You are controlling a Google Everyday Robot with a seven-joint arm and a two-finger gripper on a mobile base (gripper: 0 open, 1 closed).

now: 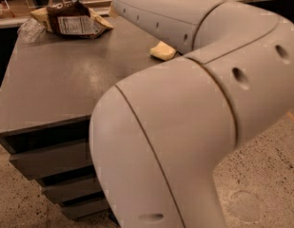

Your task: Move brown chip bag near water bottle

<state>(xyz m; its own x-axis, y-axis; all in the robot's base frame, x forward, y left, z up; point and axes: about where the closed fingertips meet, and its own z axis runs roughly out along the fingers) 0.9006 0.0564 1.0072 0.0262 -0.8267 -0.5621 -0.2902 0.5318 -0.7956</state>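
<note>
Filling most of the view, the robot's pale arm (pixel 194 108) bends in a thick elbow in the foreground, and its upper link runs back over the grey surface (pixel 65 84) towards the top edge. That link leaves the picture at the top, just right of the brown chip bag (pixel 73 22), so the pincer is out of view and I cannot tell whether it is wide, narrow or holding anything. The brown chip bag lies flat at the far left corner of the surface. Its white label panel faces up and its cream-yellow ends are spread to either side. The water bottle (pixel 30 30), clear and crinkled, lies just beside the bag's left end, near the surface's left edge. Whether the two actually touch cannot be made out. A small pale yellow sponge (pixel 163 51) sits on the surface well apart from the bag, to its right and nearer the camera, and the arm's upper link partly hides it. Below the near edge of the surface, stepped grey drawer fronts (pixel 56 163) show in shadow. Speckled flooring (pixel 260 194) fills the lower right, with a faint round mark on it.
</note>
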